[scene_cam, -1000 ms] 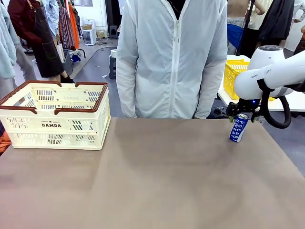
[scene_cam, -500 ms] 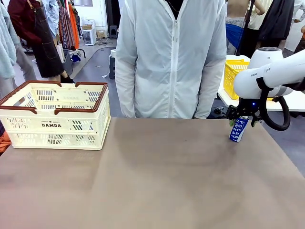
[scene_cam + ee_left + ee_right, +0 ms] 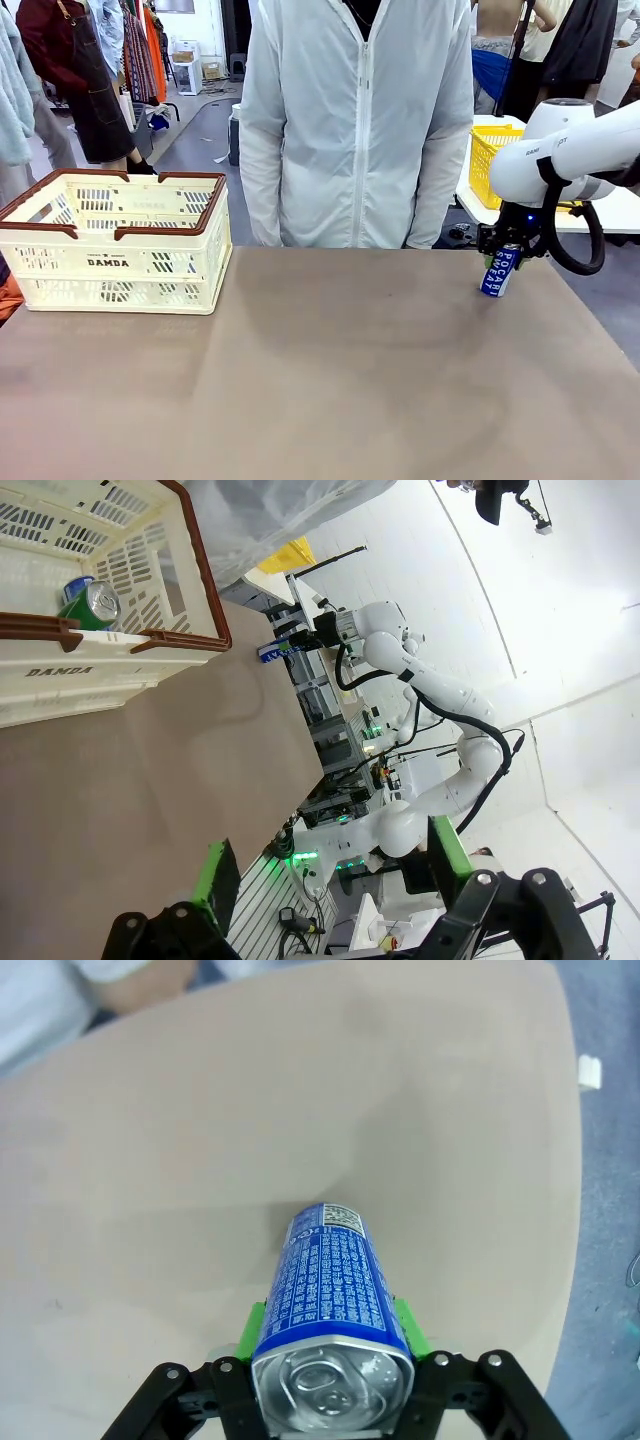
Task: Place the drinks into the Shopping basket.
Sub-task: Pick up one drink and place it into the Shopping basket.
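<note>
Item 1, basket (image 3: 115, 262): we find it at the table's far left, upright. In our left wrist view it already holds a green can (image 3: 90, 605) lying against its wall; we count that can as placed. Whether more cans lie deeper inside we cannot tell.

Item 2, blue can (image 3: 499, 272): it stands at the table's far right, well apart from the basket, a little tilted, base on or just at the tabletop. We count it as outstanding.

Item 3, right gripper (image 3: 507, 252): its jaws are closed on the blue can near the top; in our right wrist view the green pads (image 3: 406, 1325) press both sides of the can. We judge the grasp made, the lift and carry across to the left not yet done.

Item 4, left gripper (image 3: 330, 880): jaws fully spread, holding nothing, hanging above the near table and looking toward the basket.

Item 5, table (image 3: 320, 380): we see no other drinks on it. By our judgement, this blue can is the last one left to move.
</note>
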Robot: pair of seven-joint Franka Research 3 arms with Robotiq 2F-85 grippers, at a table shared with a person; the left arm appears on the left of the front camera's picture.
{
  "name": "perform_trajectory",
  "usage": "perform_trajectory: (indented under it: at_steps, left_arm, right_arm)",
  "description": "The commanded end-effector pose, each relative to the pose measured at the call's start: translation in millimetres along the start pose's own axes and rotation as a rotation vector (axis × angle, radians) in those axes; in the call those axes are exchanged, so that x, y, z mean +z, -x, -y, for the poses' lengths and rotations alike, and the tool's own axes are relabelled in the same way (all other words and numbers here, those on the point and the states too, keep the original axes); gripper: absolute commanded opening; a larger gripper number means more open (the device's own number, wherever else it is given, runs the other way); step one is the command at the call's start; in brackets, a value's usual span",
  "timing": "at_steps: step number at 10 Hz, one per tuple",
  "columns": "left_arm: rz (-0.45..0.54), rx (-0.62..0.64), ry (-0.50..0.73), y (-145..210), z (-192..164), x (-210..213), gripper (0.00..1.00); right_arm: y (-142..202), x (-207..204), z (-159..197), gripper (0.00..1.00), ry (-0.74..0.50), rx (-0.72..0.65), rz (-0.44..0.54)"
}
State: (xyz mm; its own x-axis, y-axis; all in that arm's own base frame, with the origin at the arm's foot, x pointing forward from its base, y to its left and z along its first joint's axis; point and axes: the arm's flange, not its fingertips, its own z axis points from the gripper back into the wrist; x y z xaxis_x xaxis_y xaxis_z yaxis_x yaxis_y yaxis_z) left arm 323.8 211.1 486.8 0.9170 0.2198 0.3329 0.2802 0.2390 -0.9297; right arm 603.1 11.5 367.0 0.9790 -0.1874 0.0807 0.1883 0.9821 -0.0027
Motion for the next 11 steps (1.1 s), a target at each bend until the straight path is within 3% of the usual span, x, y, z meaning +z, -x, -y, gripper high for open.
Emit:
perform_trajectory:
  at_steps: [1,4,7,9,11]
  left_arm:
    - [0.009,0.010,0.017,0.5,4.3,-0.2,1.00]
    - [0.009,0.010,0.017,0.5,4.3,-0.2,1.00]
    - [0.009,0.010,0.017,0.5,4.3,-0.2,1.00]
    - [0.009,0.010,0.017,0.5,4.3,-0.2,1.00]
    - [0.009,0.010,0.017,0.5,4.3,-0.2,1.00]
  right_arm:
    - [-2.2,1.5,2.9,0.00,-0.014,-0.003,-0.034]
    - [-1.9,9.2,1.0,0.00,-0.030,0.013,-0.025]
    - [23.8,72.5,-9.4,0.00,-0.090,0.106,0.050]
    - [72.5,118.5,-44.1,0.00,-0.105,0.264,0.064]
    - [118.3,147.5,-107.5,0.00,-0.179,0.535,0.106]
